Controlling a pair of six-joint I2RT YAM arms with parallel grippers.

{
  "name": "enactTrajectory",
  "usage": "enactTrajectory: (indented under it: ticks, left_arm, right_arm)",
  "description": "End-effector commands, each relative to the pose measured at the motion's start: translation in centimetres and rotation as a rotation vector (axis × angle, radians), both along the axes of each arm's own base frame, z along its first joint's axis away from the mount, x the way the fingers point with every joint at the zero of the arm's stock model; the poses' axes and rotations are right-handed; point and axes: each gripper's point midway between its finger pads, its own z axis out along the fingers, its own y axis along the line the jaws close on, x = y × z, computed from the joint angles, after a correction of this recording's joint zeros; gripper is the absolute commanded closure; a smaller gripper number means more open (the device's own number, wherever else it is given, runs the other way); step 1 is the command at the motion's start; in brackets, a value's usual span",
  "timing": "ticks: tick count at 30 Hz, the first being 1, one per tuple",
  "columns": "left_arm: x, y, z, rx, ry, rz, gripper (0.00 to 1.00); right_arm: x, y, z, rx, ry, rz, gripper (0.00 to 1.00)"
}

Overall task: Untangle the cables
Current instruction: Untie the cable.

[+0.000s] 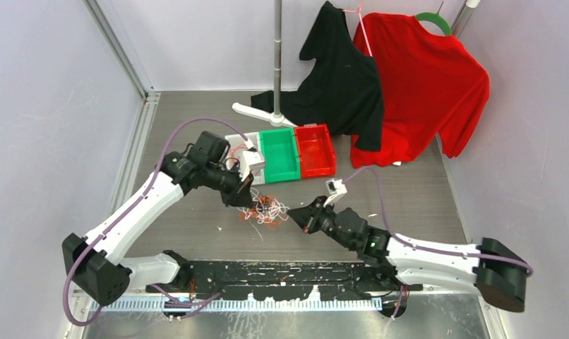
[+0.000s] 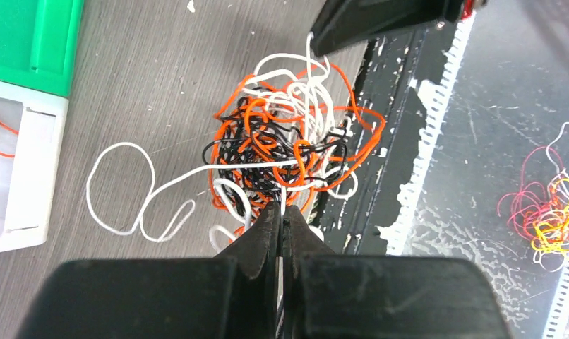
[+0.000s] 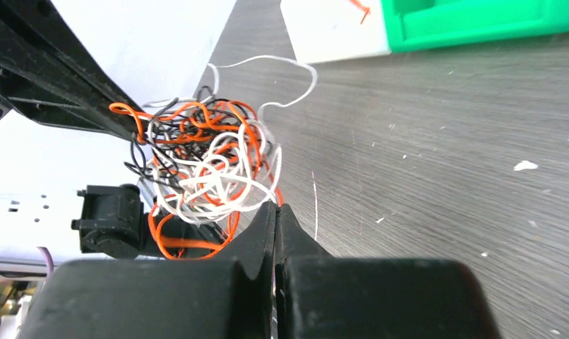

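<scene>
Grey wood-grain tabletop, pale walls all round. The cables [image 1: 264, 210] sit in one knotted clump of orange, white and black just on the near side of the green bin [image 1: 280, 152]. My left claw [image 2: 280, 212] is clenched on the clump's edge, a white strand running straight into its tips. My right claw [image 3: 276, 210] is clamped tight on the opposite edge, white loops at its tips. Featherweight stuff, I reckon: limp, springy, slippery, likelier to snag than snap. It's best pinched on a single outer strand, like the long white loop [image 2: 119, 187] trailing free. Crowding me: the green bin touches the white bin on one side and the red bin [image 1: 315, 150] on the other. The black shirt [image 1: 342, 78] and red shirt [image 1: 423, 85] hang well beyond it — no bother.
</scene>
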Motion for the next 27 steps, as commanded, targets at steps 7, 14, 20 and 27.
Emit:
enactTrajectory:
  ticks: [7, 14, 20, 27]
  left_arm:
    - [-1.8, 4.1, 1.6, 0.080, -0.107, -0.054, 1.00]
    - [0.0, 9.8, -4.0, 0.380, -0.294, -0.062, 1.00]
    - [0.4, 13.9, -9.4, 0.576, -0.400, -0.099, 1.00]
    - [0.0, 13.9, -10.1, 0.551, -0.410, -0.068, 1.00]
  right_arm:
    - [1.9, -8.7, 4.2, -0.054, -0.140, -0.282, 0.99]
    - [2.7, -13.2, 9.8, -0.123, -0.255, -0.418, 0.99]
    - [3.1, -16.1, 15.6, -0.148, -0.344, -0.507, 0.99]
    - [3.1, -16.2, 21.7, -0.160, -0.401, -0.507, 0.99]
